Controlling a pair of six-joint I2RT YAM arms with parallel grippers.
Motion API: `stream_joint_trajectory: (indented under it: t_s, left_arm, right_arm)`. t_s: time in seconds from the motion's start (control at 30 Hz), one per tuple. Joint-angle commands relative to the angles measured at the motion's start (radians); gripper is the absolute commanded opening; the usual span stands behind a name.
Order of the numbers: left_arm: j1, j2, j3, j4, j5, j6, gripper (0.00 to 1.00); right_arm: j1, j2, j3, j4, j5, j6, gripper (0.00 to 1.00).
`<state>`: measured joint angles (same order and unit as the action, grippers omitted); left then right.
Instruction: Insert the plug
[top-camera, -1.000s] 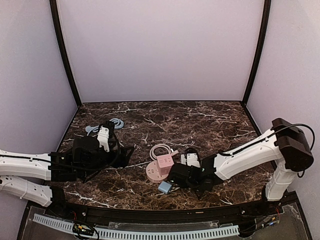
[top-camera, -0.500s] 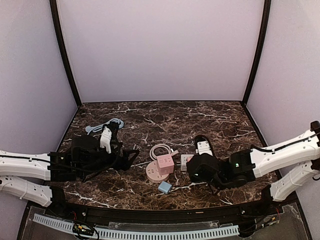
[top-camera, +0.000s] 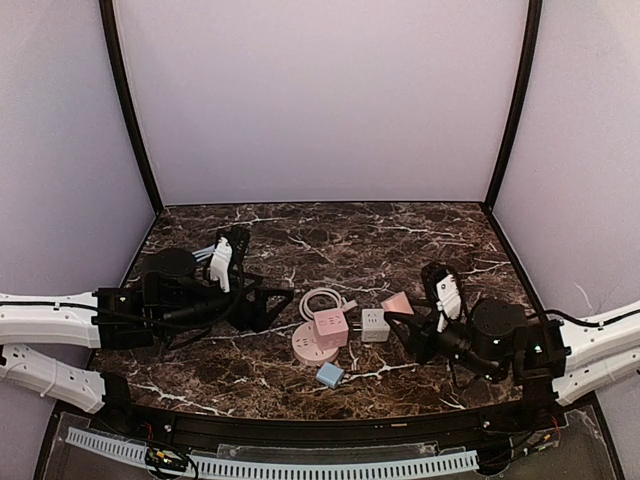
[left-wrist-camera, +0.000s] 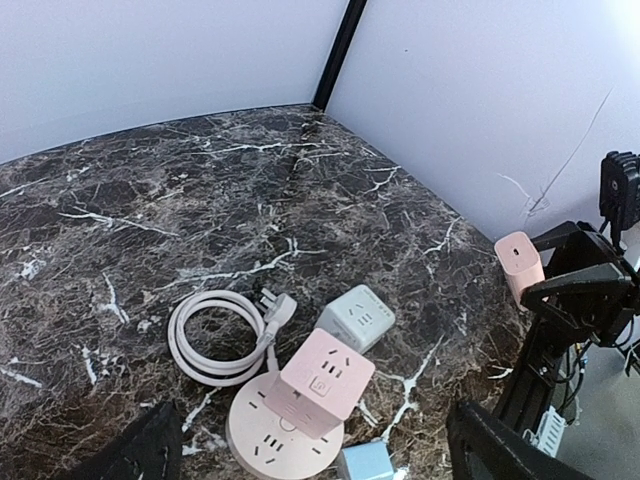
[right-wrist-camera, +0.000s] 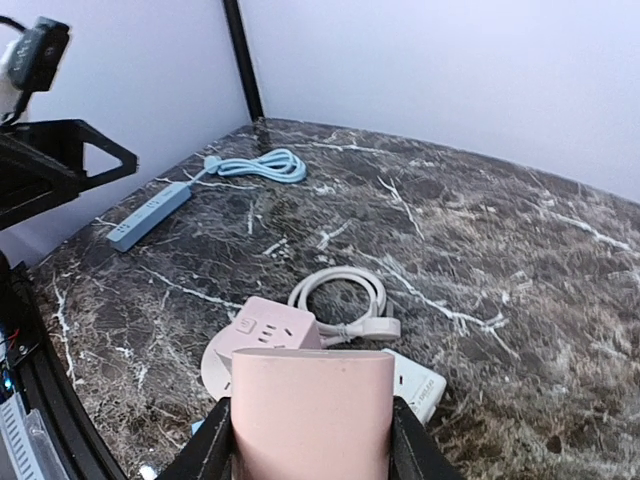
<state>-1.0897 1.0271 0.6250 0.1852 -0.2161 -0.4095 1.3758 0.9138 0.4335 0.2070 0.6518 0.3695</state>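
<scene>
My right gripper (top-camera: 399, 308) is shut on a pink plug block (right-wrist-camera: 312, 420), held above the table to the right of the sockets; it shows as a pink wedge (top-camera: 397, 302) from above. A pink cube socket (top-camera: 331, 325) sits on a round pink socket base (top-camera: 305, 347). Beside them lie a coiled white cable (left-wrist-camera: 212, 335) with its white plug (left-wrist-camera: 280, 310), a grey-white cube (left-wrist-camera: 358, 318) and a small light-blue cube (top-camera: 329, 375). To the left of the sockets my left gripper (top-camera: 272, 308) stands open, holding nothing; its dark fingers (left-wrist-camera: 495, 450) frame the pink cube.
A blue power strip (right-wrist-camera: 150, 212) with a coiled blue cable (right-wrist-camera: 260, 165) lies at the far left of the marble table (top-camera: 420, 240). Black corner posts (top-camera: 130, 110) and pale walls close in the back and sides.
My right arm has drawn back to the right, carrying the pink plug block away from the sockets and raising it. My left gripper has slid right, closer to the sockets, staying open.
</scene>
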Motion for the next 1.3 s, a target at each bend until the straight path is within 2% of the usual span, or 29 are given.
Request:
stream_joint_trajectory:
  t_s: [0.0, 0.1, 0.23, 0.43, 0.53, 0.83, 1.27]
  left_arm:
    - [-0.004, 0.050, 0.108, -0.139, 0.110, -0.070, 0.91]
    - [-0.003, 0.090, 0.195, -0.203, 0.193, -0.104, 0.91]
    - [-0.003, 0.169, 0.279, -0.236, 0.389, -0.157, 0.87]
    - [-0.003, 0.275, 0.370, -0.253, 0.538, -0.206, 0.79]
    - [-0.009, 0.317, 0.421, -0.282, 0.564, -0.211, 0.75]
    - [-0.051, 0.412, 0.521, -0.345, 0.581, -0.186, 0.71]
    - [-0.053, 0.482, 0.550, -0.354, 0.590, -0.191, 0.47]
  right_arm:
    - [0.006, -0.037, -0.062, 0.259, -0.131, -0.217, 0.00]
    - [0.005, -0.030, -0.080, 0.316, -0.204, -0.301, 0.00]
    - [0.007, 0.001, -0.078, 0.349, -0.278, -0.383, 0.00]
    - [0.007, 0.006, -0.077, 0.376, -0.336, -0.449, 0.00]
    - [0.008, 0.031, -0.044, 0.339, -0.334, -0.465, 0.00]
    - [0.009, 0.136, 0.012, 0.316, -0.325, -0.505, 0.00]
    - [0.015, 0.213, 0.053, 0.334, -0.362, -0.530, 0.00]
